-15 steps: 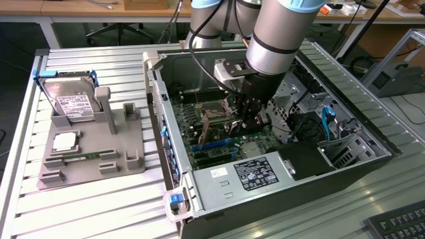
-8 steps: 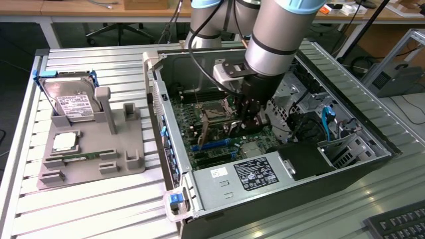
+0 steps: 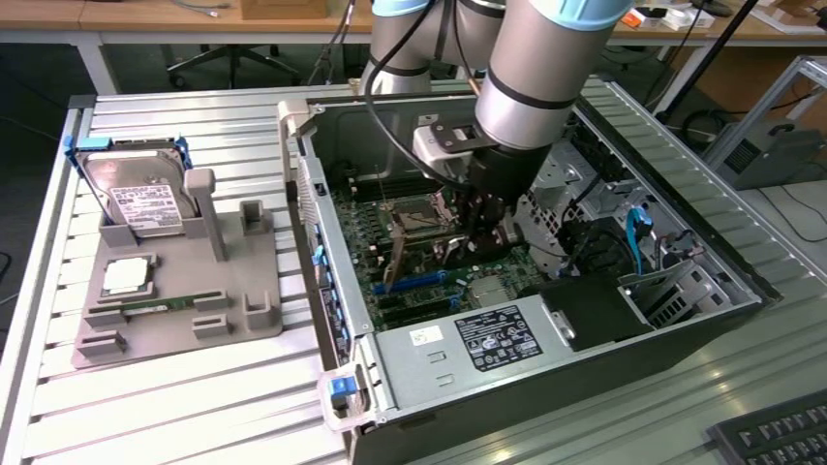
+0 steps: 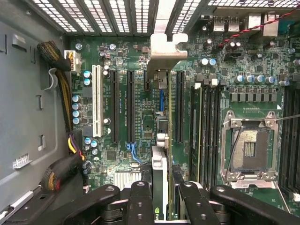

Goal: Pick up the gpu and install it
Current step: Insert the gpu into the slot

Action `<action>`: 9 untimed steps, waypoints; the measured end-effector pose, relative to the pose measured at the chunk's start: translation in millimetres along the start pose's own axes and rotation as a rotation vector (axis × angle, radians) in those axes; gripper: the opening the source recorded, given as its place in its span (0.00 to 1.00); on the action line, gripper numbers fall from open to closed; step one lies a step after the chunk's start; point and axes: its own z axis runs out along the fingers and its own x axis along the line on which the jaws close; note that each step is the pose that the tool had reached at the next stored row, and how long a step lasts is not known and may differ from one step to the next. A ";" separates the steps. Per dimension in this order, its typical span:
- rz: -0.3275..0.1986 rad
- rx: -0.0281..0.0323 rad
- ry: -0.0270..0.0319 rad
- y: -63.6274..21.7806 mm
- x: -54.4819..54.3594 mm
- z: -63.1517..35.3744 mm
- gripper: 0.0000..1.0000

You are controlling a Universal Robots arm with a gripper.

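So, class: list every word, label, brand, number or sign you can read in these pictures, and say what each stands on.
None can be read.
Power supply label: print too small.
Hard drive label: blurred.
Sticker on the case edge: too small.
Motherboard markings: too small.

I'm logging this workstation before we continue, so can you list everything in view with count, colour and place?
computer case: one, dark, open on the slatted table, exterior view's right
circuit board: one, green, on the case floor
gpu: one, dark card on edge with a silver bracket, between the hand's fingers over the board's slots
processor socket: one, silver frame, empty, on the board
power supply: one, silver with a label, near corner of the case
grey tray: one, on the table, exterior view's left
hard drive: one, silver with a white label, on the tray
memory stick: one, green, on the tray
keyboard: one, black, near corner
hand: one, black, closed on the gpu
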 end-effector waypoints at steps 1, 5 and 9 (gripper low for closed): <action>0.000 0.0000 0.0000 0.1 0.0 0.2 0.27; 0.000 0.0000 0.0000 0.7 0.0 1.1 0.27; 0.000 0.0000 0.0000 1.2 0.0 1.9 0.27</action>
